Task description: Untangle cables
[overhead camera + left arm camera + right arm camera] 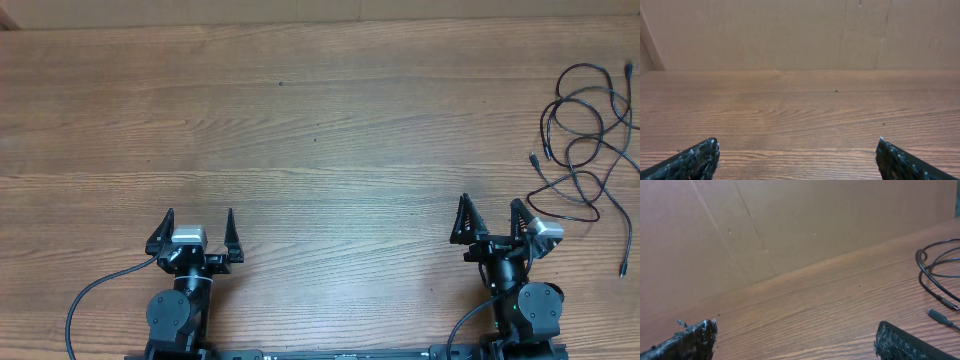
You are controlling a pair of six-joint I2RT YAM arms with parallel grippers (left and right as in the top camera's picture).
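Observation:
The cables (pixel 585 140) lie in a tangled heap of thin black loops on the wooden table at the far right, reaching the frame's right edge. Part of the tangle, with a small dark plug tip, shows at the right edge of the right wrist view (pixel 935 277). My right gripper (pixel 490 208) is open and empty near the front edge, below and left of the cables; its fingertips show in the right wrist view (pixel 796 330). My left gripper (pixel 198 220) is open and empty at the front left, far from the cables; the left wrist view (pixel 799 150) shows only bare wood between its fingers.
The wooden table (pixel 320 130) stretches between and beyond the arms. A tan cardboard wall (pixel 790 30) stands along the far edge. Thicker black wires (pixel 90 295) run from the arm bases at the front.

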